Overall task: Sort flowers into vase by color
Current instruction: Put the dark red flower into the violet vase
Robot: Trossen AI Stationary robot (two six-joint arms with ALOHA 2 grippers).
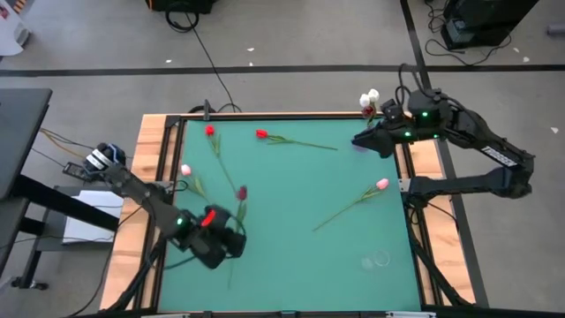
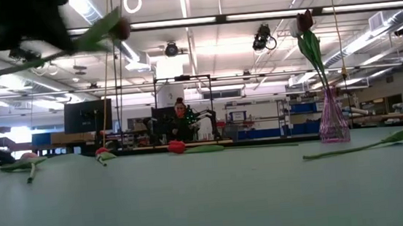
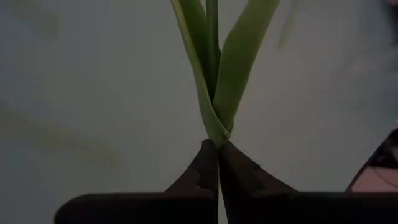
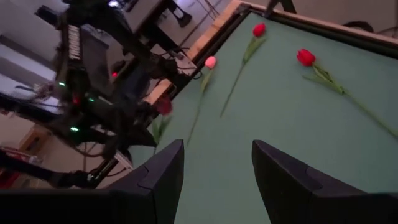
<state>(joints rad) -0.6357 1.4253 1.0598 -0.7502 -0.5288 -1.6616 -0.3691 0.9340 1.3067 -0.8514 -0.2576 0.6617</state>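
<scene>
Left pincer (image 3: pixel 217 152), clamped midway along the dark red tulip (image 1: pixel 241 193) stem above the table top, risks stem slippage or rotation during transfer toward the distant vase (image 2: pixel 331 120), because the grip is narrow.

Green table (image 1: pixel 291 190), wood-edged. Lying flat: two red tulips (image 1: pixel 261 134) (image 1: pixel 210 131) at far side, pink tulip (image 1: pixel 381 185) right, pink tulip (image 1: pixel 185 170) left.

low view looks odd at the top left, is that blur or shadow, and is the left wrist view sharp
Low view: the left gripper and its flower sit near the lens, smeared out of focus against bright ceiling lights. Left wrist view: dim and soft, fingers near-silhouette.
</scene>
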